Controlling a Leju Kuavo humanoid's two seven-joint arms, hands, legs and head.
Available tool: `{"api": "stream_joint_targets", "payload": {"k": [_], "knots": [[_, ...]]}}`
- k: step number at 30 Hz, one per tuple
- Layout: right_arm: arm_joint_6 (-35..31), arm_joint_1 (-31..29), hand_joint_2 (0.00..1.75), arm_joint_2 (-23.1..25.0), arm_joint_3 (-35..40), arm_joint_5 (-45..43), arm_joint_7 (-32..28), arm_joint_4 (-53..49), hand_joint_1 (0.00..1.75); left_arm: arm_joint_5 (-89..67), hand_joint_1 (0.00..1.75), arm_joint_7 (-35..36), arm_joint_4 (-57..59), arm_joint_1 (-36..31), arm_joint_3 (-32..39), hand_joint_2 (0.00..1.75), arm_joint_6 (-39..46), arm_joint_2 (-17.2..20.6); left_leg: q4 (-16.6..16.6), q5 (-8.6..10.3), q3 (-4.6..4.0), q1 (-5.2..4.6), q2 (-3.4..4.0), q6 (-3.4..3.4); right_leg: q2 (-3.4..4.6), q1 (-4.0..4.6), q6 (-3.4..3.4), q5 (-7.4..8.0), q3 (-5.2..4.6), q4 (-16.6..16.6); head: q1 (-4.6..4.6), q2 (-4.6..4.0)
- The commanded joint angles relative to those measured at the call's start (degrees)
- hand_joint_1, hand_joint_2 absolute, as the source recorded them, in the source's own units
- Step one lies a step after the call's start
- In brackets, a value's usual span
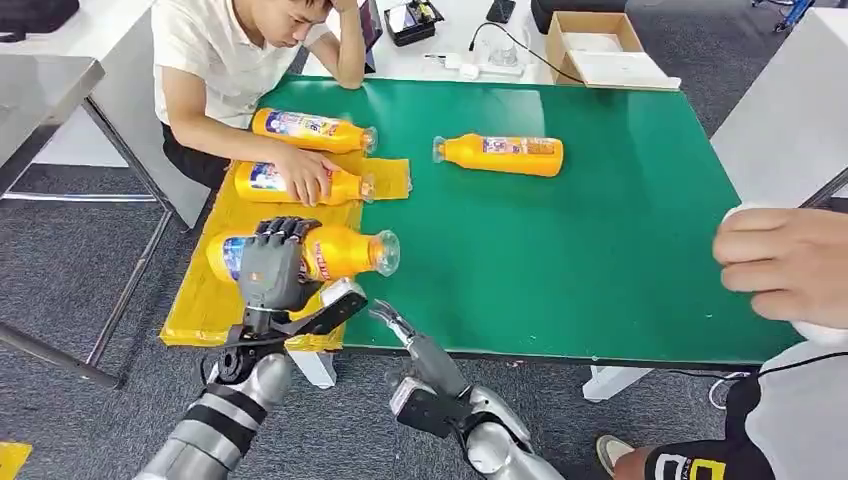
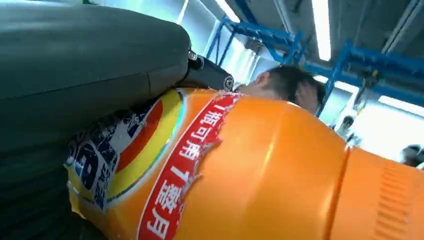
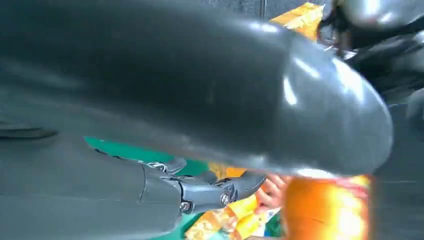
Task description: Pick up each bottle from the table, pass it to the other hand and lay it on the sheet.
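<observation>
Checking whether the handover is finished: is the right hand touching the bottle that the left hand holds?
Apart. In the head view the right hand reaches over the table edge, with green tabletop between it and the bottle gripped by the left hand.

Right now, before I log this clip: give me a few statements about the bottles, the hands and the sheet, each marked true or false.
1. The left hand grips an orange bottle over the yellow sheet. True.
2. The right hand holds a bottle. False: it holds nothing.
3. One bottle on the green mat lies off the sheet. True.
4. A person's hand rests on a bottle on the sheet. True.
5. All bottles stand upright. False: they lie on their sides.
</observation>
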Motion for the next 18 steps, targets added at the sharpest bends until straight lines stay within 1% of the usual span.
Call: {"api": "stream_joint_targets", "payload": {"k": [1, 2, 3, 4, 6, 9, 12, 13, 14, 15, 17, 18], "knots": [[1.3, -3.8, 0.00, 0.3, 4.3, -0.2, -0.5, 2.4, 0.00, -5.6, 1.75, 7.3, 29.0, -16.0, 0.9, 1.75, -7.2, 2.0, 0.0, -0.09, 0.29, 0.09, 0.06, -0.12, 0.02, 0.10, -0.18, -0.08, 0.27, 0.0, 0.02, 0.00], [1.5, -4.2, 0.00, 0.5, 4.5, -0.3, -0.6, 2.6, 0.00, -8.6, 1.75, 9.4, 32.4, -18.1, -0.7, 1.75, -9.9, 2.6, 0.0, -0.05, 0.17, 0.08, -0.02, -0.10, -0.04, 0.09, -0.14, -0.06, 0.18, 0.0, 0.02, 0.00], [1.6, -4.6, 0.00, 0.7, 4.8, -0.2, -0.6, 2.8, 0.00, -9.0, 1.75, 10.6, 35.0, -19.6, -0.6, 1.75, -12.3, 2.7, 0.0, -0.02, 0.10, 0.05, -0.05, -0.08, -0.04, 0.06, -0.10, -0.03, 0.11, 0.0, 0.00, 0.00], [1.7, -4.7, 0.00, 0.8, 4.8, -0.2, -0.6, 2.9, 0.00, -8.3, 1.73, 10.2, 35.9, -20.1, 0.0, 1.75, -13.4, 2.5, 0.0, -0.11, 0.32, 0.12, -0.01, -0.17, -0.02, 0.14, -0.24, -0.12, 0.33, 0.0, 0.02, 0.00], [1.7, -4.7, 0.00, 0.8, 4.8, -0.2, -0.6, 2.9, 0.00, -8.3, 1.73, 10.2, 35.9, -20.1, 0.0, 1.75, -13.4, 2.5, 0.0, -0.02, 0.10, 0.05, 0.02, -0.06, 0.04, 0.06, -0.09, -0.01, 0.10, 0.0, 0.04, 0.00], [1.7, -4.6, 0.00, 0.8, 4.9, -0.2, -0.6, 2.9, 0.00, -8.3, 1.73, 10.3, 35.9, -20.1, 0.0, 1.75, -13.3, 2.3, 0.0, -0.13, 0.23, 0.10, 0.16, -0.11, 0.10, 0.12, -0.15, -0.09, 0.19, 0.0, 0.02, 0.00], [2.5, -4.7, 0.00, 1.0, 5.1, -0.4, -0.8, 2.6, 0.00, -8.8, 1.75, 11.1, 38.1, -21.7, -0.3, 1.75, -19.9, 2.0, 0.0, -0.16, 0.30, 0.11, 0.05, -0.11, 0.03, 0.12, -0.16, -0.14, 0.30, 0.0, 0.00, 0.00], [2.4, -4.7, 0.00, 1.0, 5.1, -0.4, -0.8, 2.6, 0.00, -8.7, 1.75, 11.1, 38.3, -21.9, -0.2, 1.75, -20.5, 1.9, 0.0, -0.08, 0.12, 0.08, 0.06, -0.07, 0.05, 0.08, -0.10, -0.06, 0.13, 0.0, 0.02, 0.00], [2.5, -4.7, 0.00, 1.2, 5.1, -0.5, -0.8, 2.6, 0.00, -8.7, 1.75, 11.0, 38.9, -22.5, -0.3, 1.75, -22.8, 1.6, 0.0, -0.12, 0.23, 0.08, 0.06, -0.08, 0.04, 0.08, -0.13, -0.10, 0.23, 0.0, 0.02, 0.00], [2.6, -4.6, 0.00, 1.3, 5.0, -0.5, -0.7, 2.7, 0.00, -7.0, 1.54, 9.7, 38.7, -22.5, 1.0, 1.75, -24.8, 1.1, 0.1, -0.25, 0.51, 0.14, 0.11, -0.15, 0.07, 0.16, -0.25, -0.22, 0.51, 0.0, 0.02, 0.00], [2.7, -4.4, 0.00, 1.5, 4.8, -0.4, -0.8, 3.2, 0.00, -3.8, 0.44, 6.8, 38.1, -22.2, 3.1, 1.75, -26.4, 0.2, 0.1, -0.19, 0.32, 0.13, 0.08, -0.13, 0.05, 0.15, -0.22, -0.17, 0.34, 0.1, 0.02, 0.00], [2.7, -4.3, 0.00, 1.6, 4.8, -0.4, -0.8, 3.3, 0.00, -1.6, 0.17, 4.5, 37.9, -22.0, 4.5, 1.75, -27.4, -0.2, 0.1, -0.14, 0.24, 0.12, -0.03, -0.12, -0.06, 0.14, -0.19, -0.15, 0.30, 0.1, 0.02, 0.00]]}}
